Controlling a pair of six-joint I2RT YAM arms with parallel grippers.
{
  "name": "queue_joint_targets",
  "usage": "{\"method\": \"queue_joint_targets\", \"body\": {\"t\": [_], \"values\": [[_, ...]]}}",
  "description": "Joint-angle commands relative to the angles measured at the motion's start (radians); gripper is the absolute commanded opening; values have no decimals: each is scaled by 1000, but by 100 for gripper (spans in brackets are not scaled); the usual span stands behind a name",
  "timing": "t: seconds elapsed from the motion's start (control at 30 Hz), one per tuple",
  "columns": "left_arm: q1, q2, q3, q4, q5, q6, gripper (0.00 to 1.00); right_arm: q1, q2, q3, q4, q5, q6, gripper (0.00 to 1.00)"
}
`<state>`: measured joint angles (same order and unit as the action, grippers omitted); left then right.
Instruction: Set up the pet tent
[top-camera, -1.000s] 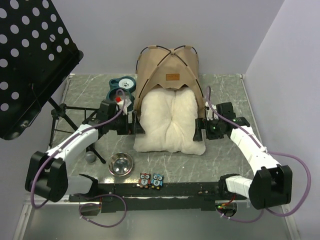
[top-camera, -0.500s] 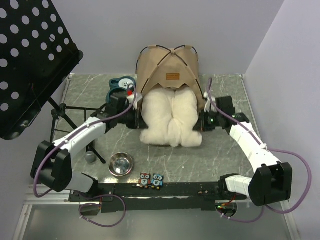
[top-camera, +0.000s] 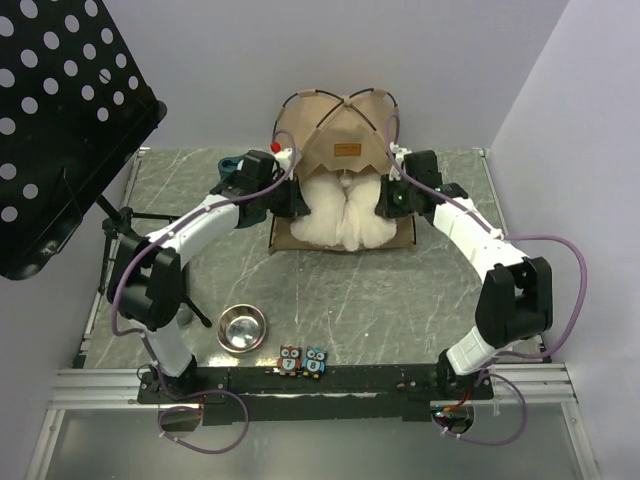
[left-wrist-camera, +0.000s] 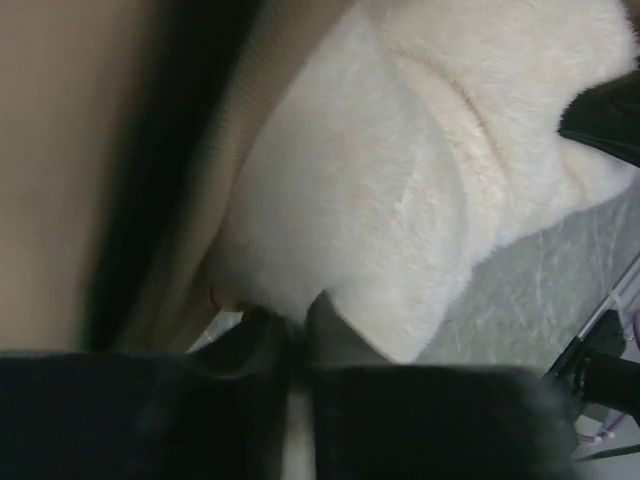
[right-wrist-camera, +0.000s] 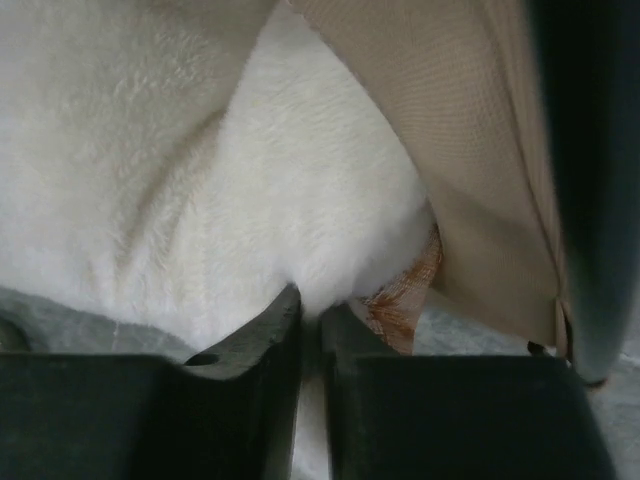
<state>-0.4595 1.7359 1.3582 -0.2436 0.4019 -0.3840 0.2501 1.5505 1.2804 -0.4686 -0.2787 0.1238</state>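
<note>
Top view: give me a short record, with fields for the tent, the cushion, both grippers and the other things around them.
tent: tan, standing at the back, opening toward the near side
cushion: white, bunched, partly inside the tent's opening
left gripper: shut on the cushion's left edge
right gripper: shut on the cushion's right edge
other: steel bowl; two owl figures; blue bowl stand, partly hidden
</note>
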Motion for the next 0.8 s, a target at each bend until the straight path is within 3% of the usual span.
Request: {"method": "queue_joint_targets", "body": {"t": [0.0,0.1,0.17,0.27,0.4,0.6,0.77], "values": [[-4,-42,29,32,-5,71,36,18,-56,-9,58,16,-32,32],[10,-169,-56,53,24,94,64,5,-183,-44,13,-42,-70,62],[22,-278,-117,67,44,108,75,5,-281,-79,-20,-69,-102,78],[25,-432,-214,92,37,135,84,3,-407,-133,-93,-103,-115,89],[24,-506,-295,46,31,175,77,3,-478,-216,-157,-91,-159,90],[-67,-431,-249,-30,-95,224,65,3,-406,-240,-136,-42,-144,81],[-139,-342,-262,61,-175,226,54,26,-284,-251,28,-7,-125,60]]}}
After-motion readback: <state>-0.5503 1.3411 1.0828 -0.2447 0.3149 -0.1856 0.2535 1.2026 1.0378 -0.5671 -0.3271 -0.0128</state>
